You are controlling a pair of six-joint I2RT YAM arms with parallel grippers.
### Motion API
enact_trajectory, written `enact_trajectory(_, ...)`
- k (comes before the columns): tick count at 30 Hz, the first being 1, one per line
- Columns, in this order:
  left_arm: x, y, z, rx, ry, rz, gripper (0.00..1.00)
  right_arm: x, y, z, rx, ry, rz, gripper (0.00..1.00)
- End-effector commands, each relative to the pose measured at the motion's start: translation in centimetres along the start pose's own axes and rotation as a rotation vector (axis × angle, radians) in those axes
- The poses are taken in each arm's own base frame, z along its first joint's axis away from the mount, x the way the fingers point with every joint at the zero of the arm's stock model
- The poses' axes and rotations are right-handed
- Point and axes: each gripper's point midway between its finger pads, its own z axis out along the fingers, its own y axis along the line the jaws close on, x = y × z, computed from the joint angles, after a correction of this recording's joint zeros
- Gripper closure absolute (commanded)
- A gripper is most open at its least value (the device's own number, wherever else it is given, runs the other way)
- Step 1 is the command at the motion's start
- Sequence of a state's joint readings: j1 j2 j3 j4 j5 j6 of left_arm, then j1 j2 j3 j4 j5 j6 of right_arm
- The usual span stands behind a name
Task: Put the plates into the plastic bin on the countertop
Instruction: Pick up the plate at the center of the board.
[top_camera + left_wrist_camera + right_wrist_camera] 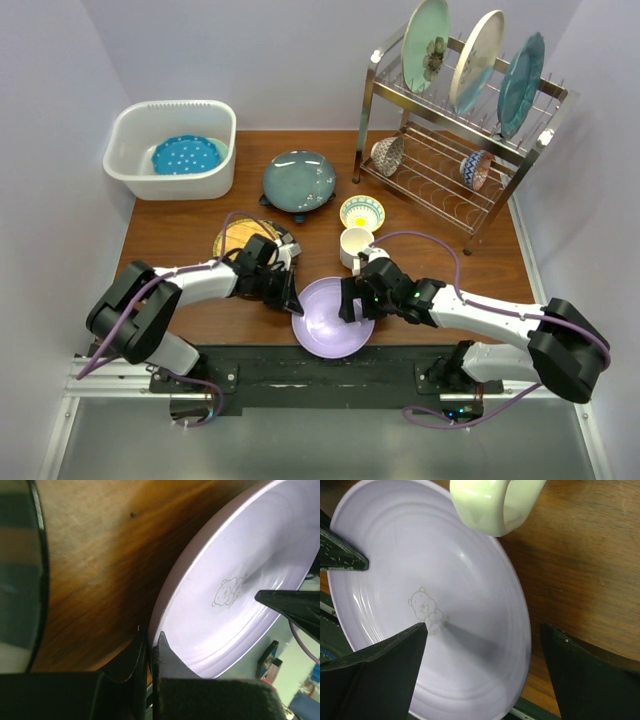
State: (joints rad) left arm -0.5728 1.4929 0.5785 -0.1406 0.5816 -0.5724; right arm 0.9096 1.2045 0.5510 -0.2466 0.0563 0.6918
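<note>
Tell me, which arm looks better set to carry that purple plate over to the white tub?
Left. The left gripper is shut on the rim of the lilac plate, and the plastic bin sits far left, on that arm's side. The right gripper hangs open astride the opposite edge.

bright even light, soft glare on the lilac plate (465, 555), left-wrist edges blurred.

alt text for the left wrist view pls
The left end effector is pinched shut on the rim of a lilac plate on the wooden countertop. A faint bear drawing marks its middle; a dark-rimmed plate shows at far left.
</note>
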Motion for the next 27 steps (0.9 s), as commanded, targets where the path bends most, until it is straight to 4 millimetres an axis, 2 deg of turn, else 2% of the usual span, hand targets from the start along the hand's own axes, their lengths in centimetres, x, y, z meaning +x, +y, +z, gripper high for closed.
enact_trajectory(1,-2.2,-0.6,-1.1,-0.052,-0.043,0.09,1.0,-0.9,0.9,-0.1,-0.033,-0.032,0.006,0.01)
enact_trajectory(13,-2.9,-0.1,-1.3,-0.103,-0.05,0.111,1.0,-0.9,0.7,-0.3,-0.027,-0.037,0.005,0.01)
enact_trajectory(27,-4.0,0.1,-2.8,-0.177,-0.082,0.139,1.0,-1.0,0.8,-0.4,-0.03,-0.04,0.002,0.01)
